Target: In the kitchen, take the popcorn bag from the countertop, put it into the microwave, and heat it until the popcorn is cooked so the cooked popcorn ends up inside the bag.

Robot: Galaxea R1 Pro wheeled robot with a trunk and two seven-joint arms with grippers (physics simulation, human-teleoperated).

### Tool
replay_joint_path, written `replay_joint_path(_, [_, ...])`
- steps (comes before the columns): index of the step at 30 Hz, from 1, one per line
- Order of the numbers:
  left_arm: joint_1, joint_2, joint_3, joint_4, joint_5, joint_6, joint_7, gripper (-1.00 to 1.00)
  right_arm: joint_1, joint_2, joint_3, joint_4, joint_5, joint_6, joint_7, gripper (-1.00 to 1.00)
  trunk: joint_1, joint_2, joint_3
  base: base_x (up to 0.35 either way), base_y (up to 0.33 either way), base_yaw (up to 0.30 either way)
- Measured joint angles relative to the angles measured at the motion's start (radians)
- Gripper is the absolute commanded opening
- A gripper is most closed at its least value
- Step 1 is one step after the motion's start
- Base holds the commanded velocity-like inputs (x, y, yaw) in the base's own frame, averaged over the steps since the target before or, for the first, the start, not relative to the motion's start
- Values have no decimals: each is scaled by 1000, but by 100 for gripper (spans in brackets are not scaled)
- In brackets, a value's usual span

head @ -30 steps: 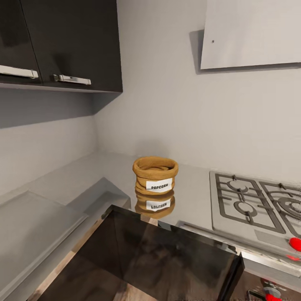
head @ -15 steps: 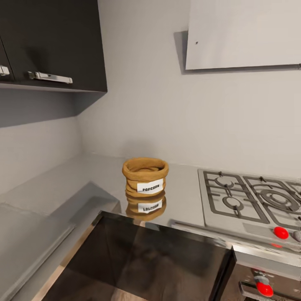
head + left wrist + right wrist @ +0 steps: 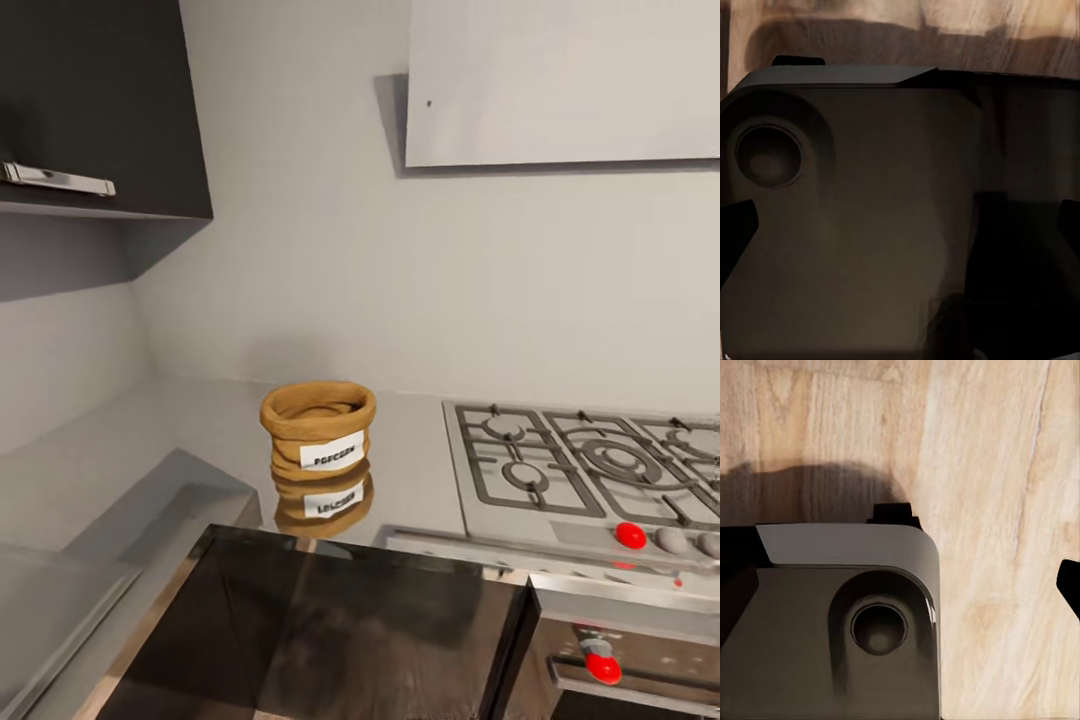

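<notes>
We find the bag (image 3: 318, 424) upright on the countertop (image 3: 190, 420), left of the hob (image 3: 580, 470); wall behind both; hood (image 3: 560, 80) above the hob; cabinet (image 3: 90, 100) upper left, above the countertop.

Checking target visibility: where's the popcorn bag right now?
Head view: the popcorn bag stands upright on the countertop, left of the gas hob, near the back wall.

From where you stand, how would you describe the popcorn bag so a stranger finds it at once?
Find the steel gas hob on the glossy grey countertop. Just left of it stands the popcorn bag: a small mustard-tan paper sack with a rolled-down rim and a white "POPCORN" label.
</notes>
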Motion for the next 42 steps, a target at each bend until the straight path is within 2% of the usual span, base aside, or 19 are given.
replay_joint_path(8, [0, 1, 0, 0, 0, 0, 0, 100, 0, -2, 0, 0, 0, 1, 0, 100, 0, 0, 0, 0, 0, -182])
replay_joint_path(18, [0, 0, 0, 0, 0, 0, 0, 100, 0, -6, 6, 0, 10, 2, 2, 100, 0, 0, 0, 0, 0, -6])
replay_joint_path(24, [0, 1, 0, 0, 0, 0, 0, 100, 0, -5, 6, -1, 38, 3, 1, 100, 0, 0, 0, 0, 0, 0])
replay_joint_path(39, [0, -3, 2, -1, 0, 0, 6, 100, 0, 0, 6, 0, 40, 8, 0, 100, 0, 0, 0, 0, 0, 0])
replay_joint_path(42, [0, -2, 1, -1, 0, 0, 7, 100, 0, -1, 6, 0, 40, 9, 0, 100, -11, 21, 9, 0, 0, 0])
